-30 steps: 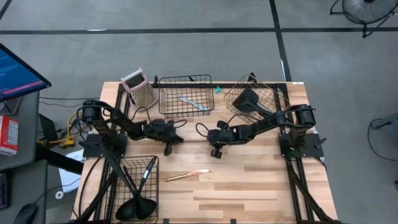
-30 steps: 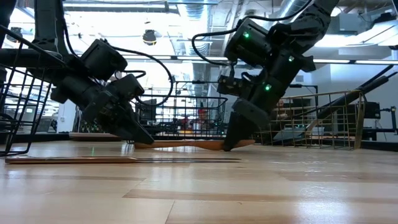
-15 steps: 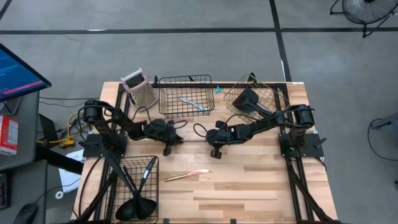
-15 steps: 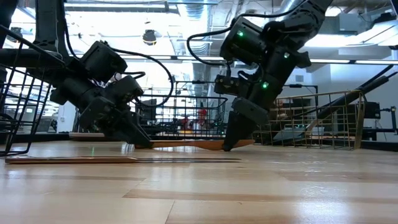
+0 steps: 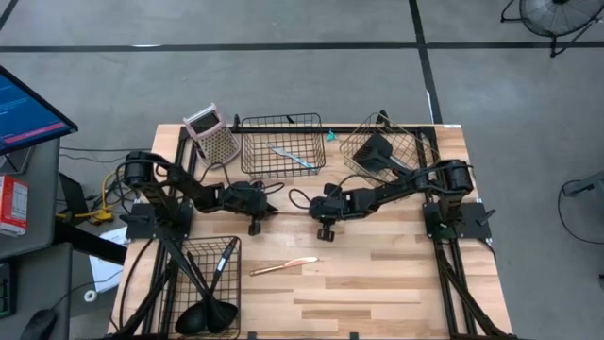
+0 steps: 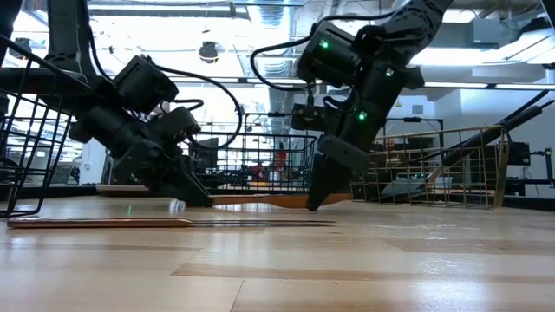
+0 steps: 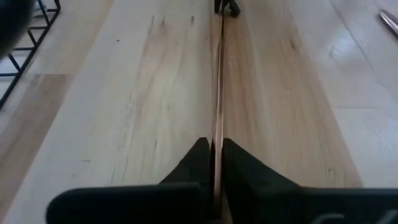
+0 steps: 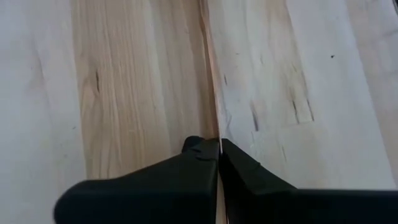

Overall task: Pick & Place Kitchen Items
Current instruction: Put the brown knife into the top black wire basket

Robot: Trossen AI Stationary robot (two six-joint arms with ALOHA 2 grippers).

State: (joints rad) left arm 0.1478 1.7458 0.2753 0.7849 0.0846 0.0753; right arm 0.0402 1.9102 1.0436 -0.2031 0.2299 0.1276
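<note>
Since one second ago, right gripper [image 5: 324, 225] slid toward nine o'clock, nearer left gripper [image 5: 260, 217]. Both are pinched shut on thin copper utensil [image 7: 218, 106] at table [image 5: 396, 283] centre, so lifting seems next.

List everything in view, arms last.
held utensil: 1, copper, slim, table centre, between both grippers
loose utensil: 1, copper, flat on table, near side
basket utensils: several, black, in near-left basket
spatula: 1, black, in copper basket
teal piece: 1, silver-teal, in far-centre basket
wire baskets: 2 black, far centre and near left
copper basket: 1, far right, tilted
grater: 1, pink and silver, far left
table: 1, light wood
left gripper: shut on held utensil
right gripper: shut on its other end
</note>
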